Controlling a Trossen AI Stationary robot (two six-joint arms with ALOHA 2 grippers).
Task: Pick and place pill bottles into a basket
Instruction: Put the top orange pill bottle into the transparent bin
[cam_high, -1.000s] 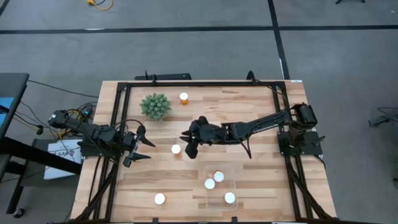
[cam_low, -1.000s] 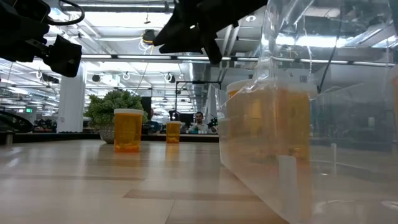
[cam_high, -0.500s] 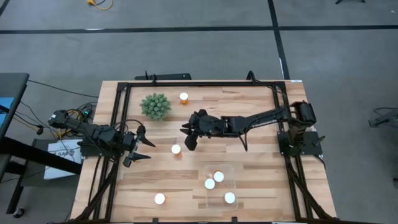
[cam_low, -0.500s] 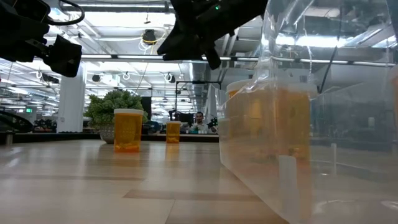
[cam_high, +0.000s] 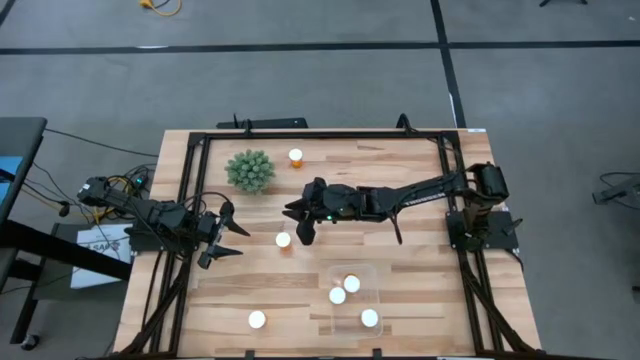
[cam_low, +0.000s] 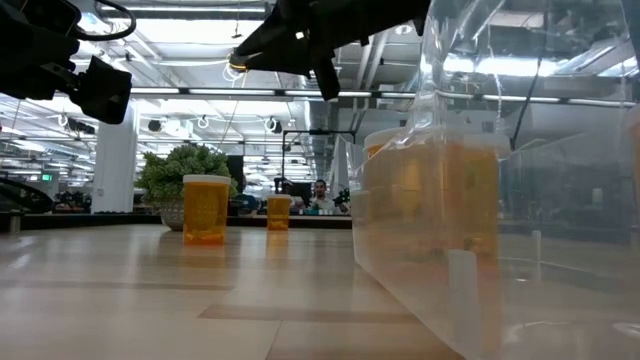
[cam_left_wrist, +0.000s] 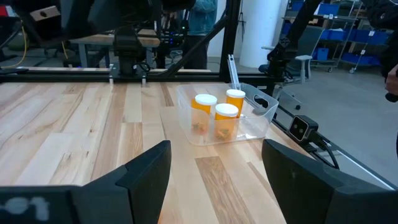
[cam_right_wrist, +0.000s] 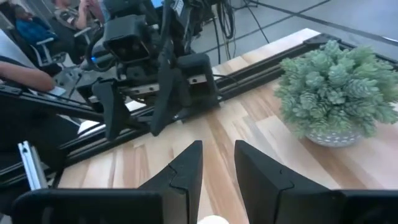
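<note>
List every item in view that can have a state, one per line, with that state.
basket: upright, holds three bottles.
bottles in basket: upright, capped.
middle bottle: upright, capped, on the table.
far bottle: upright, capped, beside the plant.
near bottle: upright, capped.
right gripper: slightly open, empty, above the middle bottle.
left gripper: open, empty, at the table's left edge.

The right gripper (cam_high: 300, 224) has risen and turned a little, still near the loose pill bottle (cam_high: 283, 240) at mid-table. The mid-table bottle now lies below and a little behind its slightly open fingertips, and the forearm behind the gripper runs straighter across the table.
</note>
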